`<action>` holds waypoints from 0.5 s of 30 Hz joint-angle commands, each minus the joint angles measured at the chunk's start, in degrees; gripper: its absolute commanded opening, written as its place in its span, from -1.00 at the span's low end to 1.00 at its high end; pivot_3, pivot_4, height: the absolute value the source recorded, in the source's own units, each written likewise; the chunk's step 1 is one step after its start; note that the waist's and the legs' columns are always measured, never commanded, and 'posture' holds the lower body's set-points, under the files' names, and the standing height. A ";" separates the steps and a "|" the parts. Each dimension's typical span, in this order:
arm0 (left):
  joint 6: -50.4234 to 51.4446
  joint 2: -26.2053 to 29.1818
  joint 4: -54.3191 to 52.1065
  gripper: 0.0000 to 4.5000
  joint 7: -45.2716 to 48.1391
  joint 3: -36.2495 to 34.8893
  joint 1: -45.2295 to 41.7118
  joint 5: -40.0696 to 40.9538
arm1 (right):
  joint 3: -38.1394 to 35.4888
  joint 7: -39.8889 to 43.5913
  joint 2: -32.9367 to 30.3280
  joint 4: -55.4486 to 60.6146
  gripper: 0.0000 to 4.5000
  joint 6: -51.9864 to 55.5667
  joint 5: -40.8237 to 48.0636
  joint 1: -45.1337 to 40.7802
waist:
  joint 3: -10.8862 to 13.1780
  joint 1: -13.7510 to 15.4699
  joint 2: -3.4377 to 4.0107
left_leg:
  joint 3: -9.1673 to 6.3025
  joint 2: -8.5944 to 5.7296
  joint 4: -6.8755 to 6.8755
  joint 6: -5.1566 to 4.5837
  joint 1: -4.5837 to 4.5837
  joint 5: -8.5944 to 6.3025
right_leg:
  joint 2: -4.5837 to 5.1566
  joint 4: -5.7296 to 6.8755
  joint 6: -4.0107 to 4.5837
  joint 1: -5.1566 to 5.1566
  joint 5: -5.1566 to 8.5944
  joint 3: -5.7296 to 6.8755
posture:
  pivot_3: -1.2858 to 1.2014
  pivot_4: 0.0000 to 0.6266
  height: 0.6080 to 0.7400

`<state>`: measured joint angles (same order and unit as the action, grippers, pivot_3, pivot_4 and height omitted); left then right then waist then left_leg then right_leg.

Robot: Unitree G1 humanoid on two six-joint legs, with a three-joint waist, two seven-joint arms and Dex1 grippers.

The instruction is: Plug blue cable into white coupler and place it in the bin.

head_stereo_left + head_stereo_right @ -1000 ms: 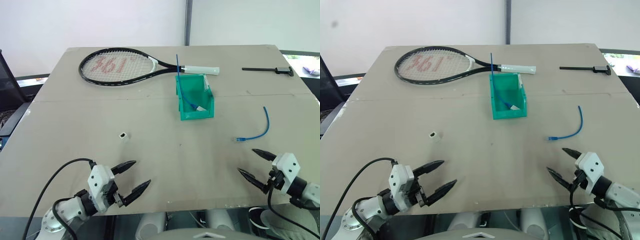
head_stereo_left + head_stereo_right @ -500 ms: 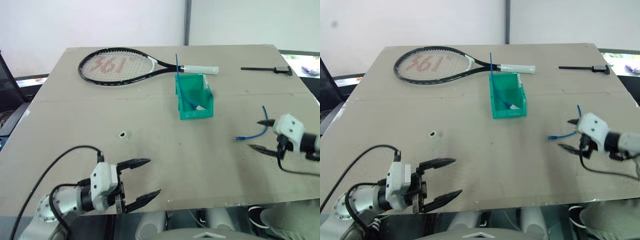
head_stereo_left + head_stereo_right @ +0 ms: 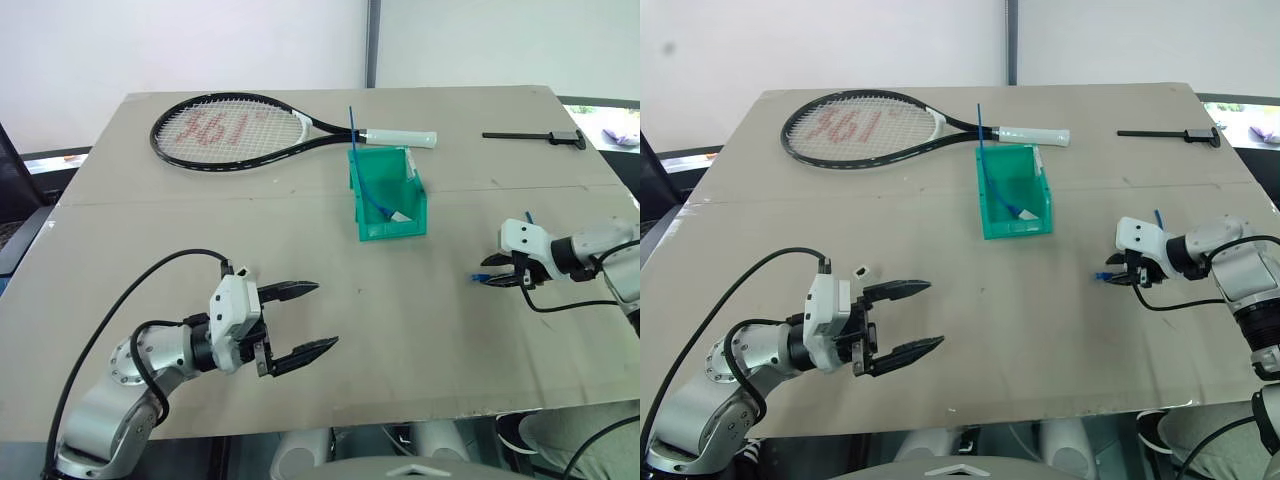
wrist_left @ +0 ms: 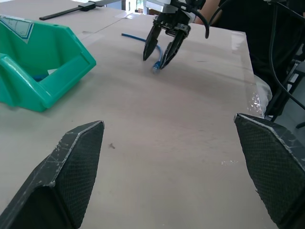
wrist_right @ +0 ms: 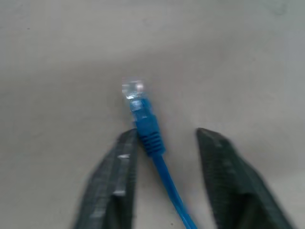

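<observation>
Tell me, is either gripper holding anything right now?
Nothing is gripped yet. The right gripper straddles the blue cable behind its plug; the left gripper is open, empty.

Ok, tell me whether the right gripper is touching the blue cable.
Touching. In the right wrist view the blue cable runs between the right gripper's fingers, and one finger meets its plug boot; a gap remains at the other finger.

Both head views look down and forward over the counter (image 3: 300,250), the left wrist view faces low across it toward the bin (image 4: 43,71) and right gripper (image 4: 161,59), while the right wrist view sits close above the blue cable (image 5: 150,138) between its jaws.
</observation>
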<state>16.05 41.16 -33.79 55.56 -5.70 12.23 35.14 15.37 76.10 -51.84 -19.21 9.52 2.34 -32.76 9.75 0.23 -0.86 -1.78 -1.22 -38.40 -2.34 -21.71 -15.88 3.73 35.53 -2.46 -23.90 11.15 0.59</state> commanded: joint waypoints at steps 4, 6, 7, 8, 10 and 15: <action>-0.16 -0.22 -4.43 1.00 -1.61 -0.40 3.12 -0.31 | -0.65 0.56 1.31 3.95 -0.99 1.74 0.34 0.28 | 0.00 0.00 0.00 | 0.00 0.01 -0.09 0.00 0.07 0.02 | -0.01 0.19 0.02 0.01 -0.09 0.00 | 0.03 -0.52 1.00; 0.11 -0.52 -4.71 1.00 -2.71 -0.61 4.09 -0.50 | -0.39 0.06 2.85 8.46 -0.99 4.72 1.39 0.46 | 0.00 -0.17 0.00 | -0.01 0.05 -0.08 0.01 0.09 0.02 | -0.04 0.23 0.03 0.00 -0.09 0.00 | 0.03 -0.52 1.00; 0.20 -0.56 -4.72 1.00 -2.97 -0.68 4.35 -0.35 | -0.22 -0.18 3.43 9.94 -0.99 5.69 1.47 0.49 | 0.00 -0.34 0.00 | -0.01 0.09 -0.07 0.01 0.09 0.02 | -0.08 0.23 0.04 -0.01 -0.09 0.00 | 0.03 -0.52 1.00; -0.73 -0.44 -4.23 1.00 -2.94 -0.66 5.04 -1.61 | 0.96 -0.75 5.28 13.21 -0.99 8.06 1.47 0.31 | 0.01 -0.37 0.01 | -0.03 0.12 -0.04 0.02 0.06 0.02 | -0.10 0.23 0.05 -0.04 -0.09 0.01 | 0.03 -0.52 1.00; -1.26 -0.21 -3.18 1.00 -2.92 -0.64 5.86 -2.87 | 3.63 -1.94 9.06 17.96 -0.99 11.98 0.79 -0.46 | 0.02 -0.64 0.03 | -0.04 0.12 -0.01 0.02 0.02 0.02 | -0.11 0.23 0.07 -0.10 -0.10 0.02 | 0.03 -0.52 1.00; -2.62 0.52 0.96 1.00 -1.91 -1.11 4.56 -5.83 | 12.05 -5.70 18.19 19.61 -0.99 15.16 -4.79 -4.69 | 0.03 -0.71 0.05 | -0.06 0.08 0.00 0.03 -0.06 0.02 | -0.08 0.22 0.08 -0.18 -0.10 0.02 | 0.03 -0.52 1.00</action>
<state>14.81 41.02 -33.72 53.02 -6.09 17.83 30.34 24.97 72.31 -35.58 -0.39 24.17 -0.01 -35.12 9.78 -0.48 -0.82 -1.84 -1.17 -38.41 -2.31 -21.76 -15.86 3.67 35.75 -2.38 -24.08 11.05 0.62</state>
